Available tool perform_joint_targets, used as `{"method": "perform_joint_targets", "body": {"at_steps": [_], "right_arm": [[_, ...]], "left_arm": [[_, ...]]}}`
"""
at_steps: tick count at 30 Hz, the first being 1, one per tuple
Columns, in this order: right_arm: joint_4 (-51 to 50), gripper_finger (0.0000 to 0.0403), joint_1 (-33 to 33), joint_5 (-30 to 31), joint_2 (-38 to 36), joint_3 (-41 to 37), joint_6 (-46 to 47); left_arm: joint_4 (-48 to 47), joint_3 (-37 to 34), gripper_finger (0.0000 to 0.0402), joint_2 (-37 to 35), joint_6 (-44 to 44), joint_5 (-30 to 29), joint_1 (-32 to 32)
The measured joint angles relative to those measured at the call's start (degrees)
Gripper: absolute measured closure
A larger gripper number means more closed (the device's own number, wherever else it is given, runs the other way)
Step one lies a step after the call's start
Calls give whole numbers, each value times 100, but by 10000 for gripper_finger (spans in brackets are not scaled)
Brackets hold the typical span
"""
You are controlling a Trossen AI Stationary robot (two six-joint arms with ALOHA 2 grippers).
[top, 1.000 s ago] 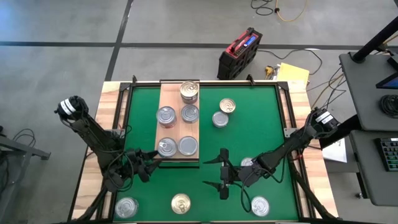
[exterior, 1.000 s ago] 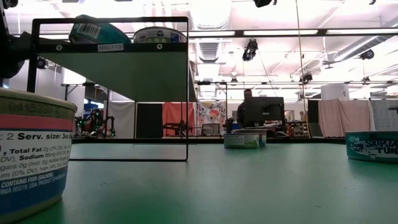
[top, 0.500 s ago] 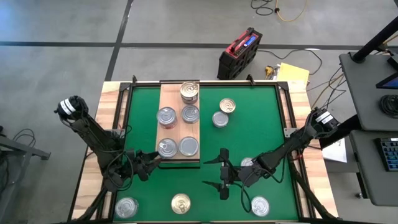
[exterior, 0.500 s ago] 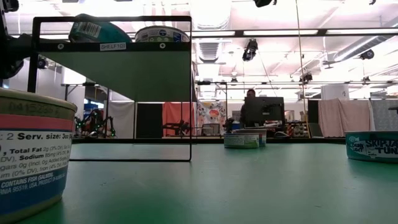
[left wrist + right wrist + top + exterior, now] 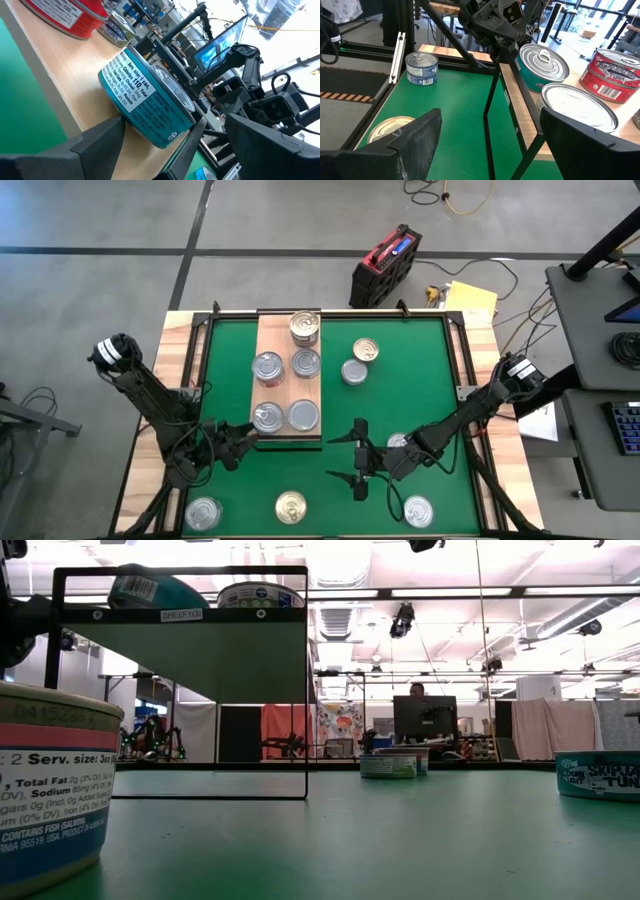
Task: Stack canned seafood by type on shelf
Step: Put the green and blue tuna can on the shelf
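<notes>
The left gripper (image 5: 243, 446) sits wide open at the near left corner of the shelf (image 5: 277, 340), its fingers either side of the teal can (image 5: 267, 417) there but holding nothing. My guess: a grab or a release, so next close or back off. The right gripper (image 5: 358, 459) hovers open, empty, over the mat (image 5: 400, 395) by the shelf's near right corner

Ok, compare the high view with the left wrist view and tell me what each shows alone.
Only the high view shows the whole light wooden shelf board with five round metal tins on it, the loose tins on the green table mat, and the open right hand. Only the left wrist view shows the printed teal label of the nearest tin. Both show that tin at the board's near-left corner, between the fingers of the open left hand.
</notes>
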Motion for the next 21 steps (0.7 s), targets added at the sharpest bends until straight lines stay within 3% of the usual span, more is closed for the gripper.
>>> {"method": "perform_joint_targets", "body": {"at_steps": [21], "right_arm": [[-1,74,-13,3,0,-7,-2]], "left_arm": [[44,352,74,-13,357,-74,4]]}}
